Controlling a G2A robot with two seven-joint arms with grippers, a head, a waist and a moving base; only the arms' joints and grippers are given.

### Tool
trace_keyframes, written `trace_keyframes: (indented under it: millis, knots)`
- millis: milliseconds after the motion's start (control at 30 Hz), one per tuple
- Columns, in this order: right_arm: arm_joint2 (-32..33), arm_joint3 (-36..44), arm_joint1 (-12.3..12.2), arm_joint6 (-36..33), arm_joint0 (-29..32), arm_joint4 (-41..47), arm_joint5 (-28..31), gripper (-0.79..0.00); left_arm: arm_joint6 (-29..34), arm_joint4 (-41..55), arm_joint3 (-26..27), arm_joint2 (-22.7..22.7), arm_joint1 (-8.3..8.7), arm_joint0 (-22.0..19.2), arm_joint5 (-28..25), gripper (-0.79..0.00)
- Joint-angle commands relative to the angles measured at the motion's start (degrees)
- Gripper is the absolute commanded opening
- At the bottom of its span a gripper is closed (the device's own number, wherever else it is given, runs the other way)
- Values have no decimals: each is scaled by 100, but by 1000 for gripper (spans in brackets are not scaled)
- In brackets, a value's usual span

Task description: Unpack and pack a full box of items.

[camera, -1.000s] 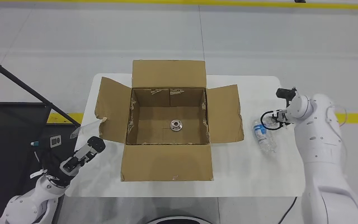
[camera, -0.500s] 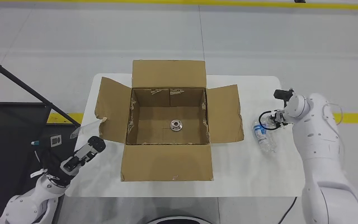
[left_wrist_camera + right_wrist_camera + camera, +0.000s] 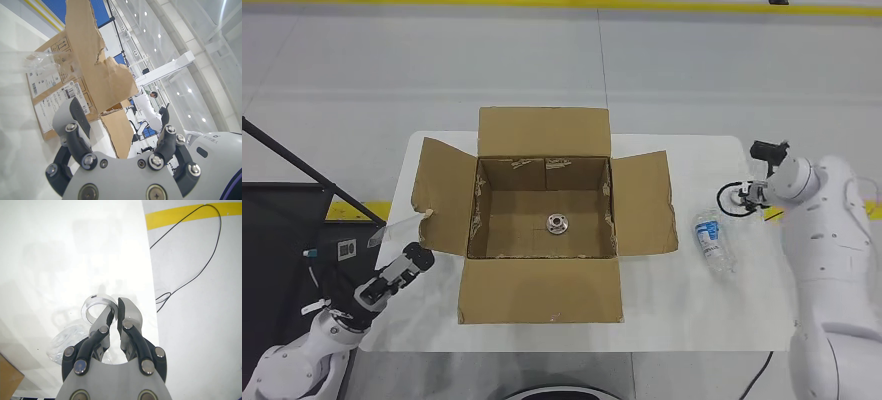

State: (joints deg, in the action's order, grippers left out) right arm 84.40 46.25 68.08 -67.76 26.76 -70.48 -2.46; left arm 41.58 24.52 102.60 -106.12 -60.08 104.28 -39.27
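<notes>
Box (image 3: 542,215) open mid-way on the table (image 3: 692,300) from above, a small metal part (image 3: 556,222) on its floor and a bottle (image 3: 714,240) lying beside its right flap; right gripper (image 3: 745,193) over the table's right edge, left gripper (image 3: 414,260) off its near-left corner. Left wrist view: fingers spread wide and empty, facing the box's outer wall. Right wrist view: fingers pinch a metal ring (image 3: 99,309) above the tabletop.
</notes>
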Motion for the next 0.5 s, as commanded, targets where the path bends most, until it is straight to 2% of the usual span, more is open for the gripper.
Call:
trace_keyframes:
  millis: [0, 467]
  knots:
    - [164, 453, -35, 4, 93, 203, 1, -785, -2, 5, -8, -1, -2, -3, -4, 0]
    - [1119, 4910, -117, -84, 1881, 3373, 732, -785, -13, 144, -116, -35, -22, 34, -149, 0]
